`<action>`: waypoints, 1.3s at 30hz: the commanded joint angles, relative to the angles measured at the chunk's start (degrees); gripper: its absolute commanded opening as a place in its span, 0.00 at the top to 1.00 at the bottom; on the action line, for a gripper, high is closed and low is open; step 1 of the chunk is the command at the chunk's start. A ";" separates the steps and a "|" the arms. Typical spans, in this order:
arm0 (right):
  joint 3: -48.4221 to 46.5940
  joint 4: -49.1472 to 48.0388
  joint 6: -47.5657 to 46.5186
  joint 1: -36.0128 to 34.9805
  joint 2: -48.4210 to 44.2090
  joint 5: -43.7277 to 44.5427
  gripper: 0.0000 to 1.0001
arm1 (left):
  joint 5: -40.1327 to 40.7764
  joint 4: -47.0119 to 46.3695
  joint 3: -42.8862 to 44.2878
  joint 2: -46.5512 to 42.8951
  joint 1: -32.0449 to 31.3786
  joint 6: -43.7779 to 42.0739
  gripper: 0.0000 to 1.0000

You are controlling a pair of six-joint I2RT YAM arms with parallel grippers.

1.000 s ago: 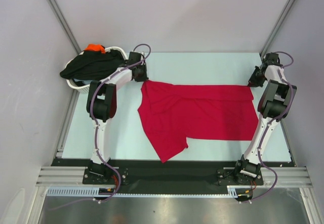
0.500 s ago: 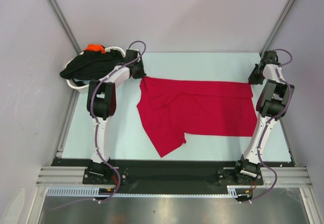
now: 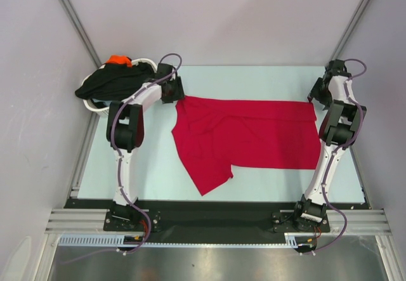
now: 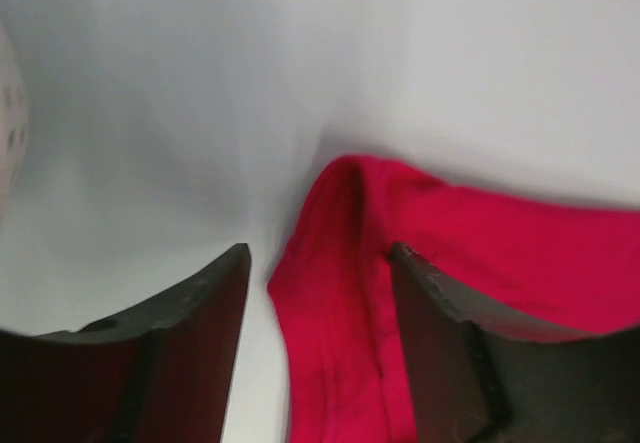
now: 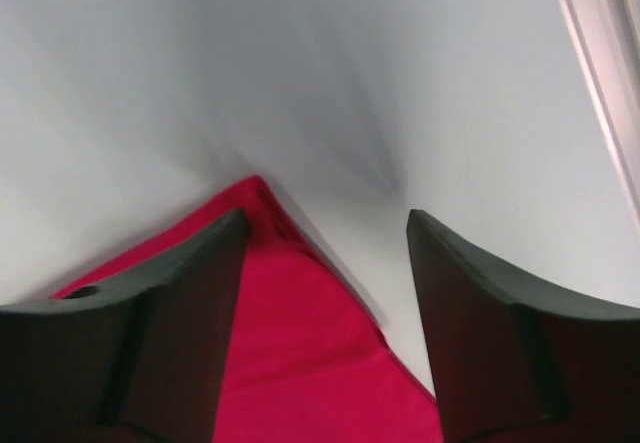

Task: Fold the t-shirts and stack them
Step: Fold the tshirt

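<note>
Left gripper (image 4: 318,253) is spread wide and pinches nothing. The far-left corner of the red t-shirt (image 4: 335,313) lies bunched between its fingers (image 4: 190,343), closer to the right one; I can't tell if they touch. Right gripper (image 5: 326,215) is spread just as wide, with the shirt's far-right corner lying between the fingers and running under the left one. Both wrist views are blurred and cut the fingers off at the bottom edge. In the top view both grippers are small dark shapes and the jaws can't be read.

The red shirt lies on the counter (image 3: 146,160). One flap points toward the arm bases, the body is spread left to right, and the far edge is stretched between the two grippers.

At the far-left corner, a black t-shirt (image 3: 114,81) is draped over the white basket (image 3: 95,107) and hides most of it. Only a scrap of the orange t-shirt (image 3: 118,59) shows behind.
</note>
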State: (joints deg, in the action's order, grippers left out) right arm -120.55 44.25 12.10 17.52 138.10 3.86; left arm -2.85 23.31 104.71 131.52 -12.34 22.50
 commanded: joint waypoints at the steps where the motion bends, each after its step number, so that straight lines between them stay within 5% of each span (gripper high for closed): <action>1: -2.76 8.74 0.64 0.15 -3.36 7.64 0.28 | 4.24 1.73 -1.26 -8.56 -1.28 0.17 0.34; 10: -2.41 19.46 4.16 -1.78 -18.12 13.80 0.21 | 6.46 2.80 -7.23 -19.02 -1.99 0.61 0.33; 22: 24.48 12.72 7.94 -6.69 -41.67 5.73 0.18 | 3.99 2.70 -18.65 -33.06 -10.33 -2.28 0.36; 27: 27.38 12.26 7.24 -16.53 -43.18 3.97 0.01 | 6.90 1.30 -36.39 -44.23 -15.52 2.51 0.36; 33: 42.75 4.72 8.02 -17.34 -52.21 -1.12 0.00 | 9.36 1.81 -52.49 -58.29 -19.57 9.48 0.38; 39: 47.95 4.18 4.60 -20.24 -58.19 -2.98 0.00 | 11.03 7.10 -64.26 -71.12 -19.65 15.11 0.43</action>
State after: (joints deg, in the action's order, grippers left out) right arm -73.36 51.79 18.65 -0.67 85.01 2.87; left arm 5.80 27.90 44.56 65.71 -31.55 32.77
